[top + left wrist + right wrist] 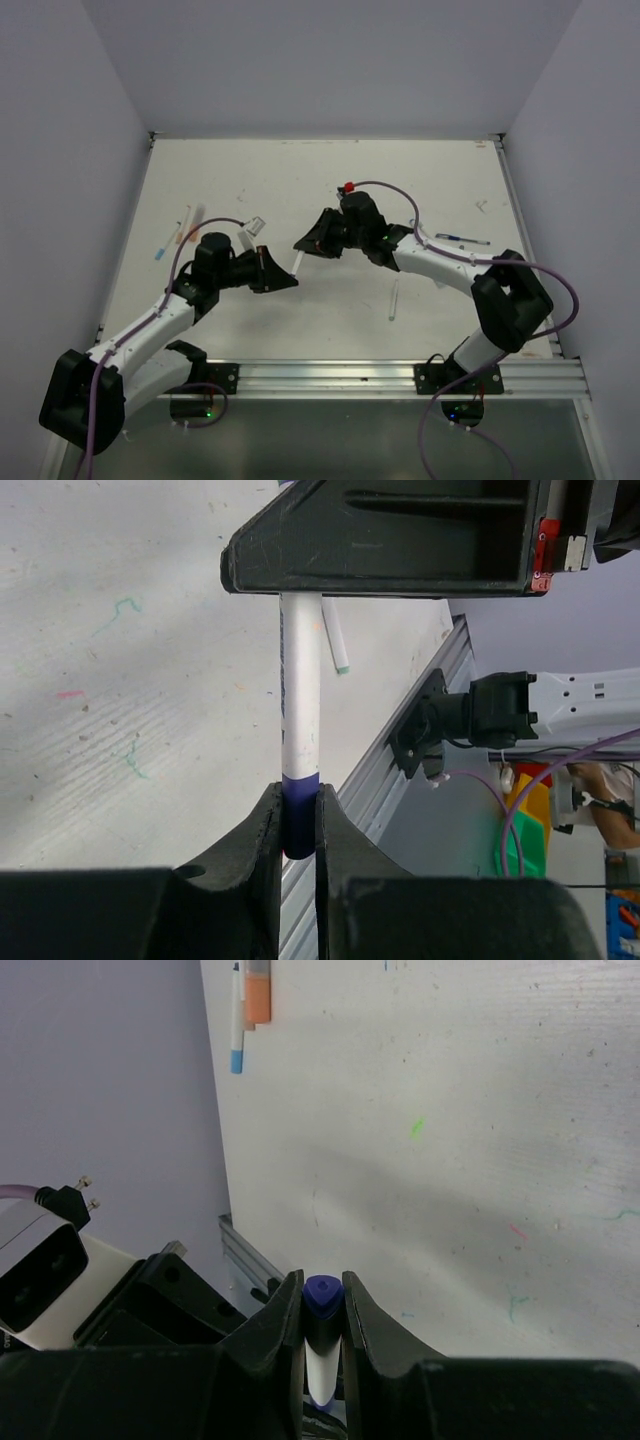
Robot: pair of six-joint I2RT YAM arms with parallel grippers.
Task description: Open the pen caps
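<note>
One white pen (297, 261) is held off the table between both grippers, which face each other at mid-table. My left gripper (287, 280) is shut on its dark blue end (299, 815); the white barrel (300, 690) runs up from it to the right gripper's underside. My right gripper (302, 243) is shut on the other dark blue end (322, 1296), whose triangular tip shows between the fingers. I cannot tell which end is the cap. The two ends are still joined to the barrel.
Pens with an orange cap (181, 232) and a light blue cap (160, 255) lie at the left, also in the right wrist view (258, 995). A green-tipped pen (393, 300) and a dark pen (460, 238) lie to the right.
</note>
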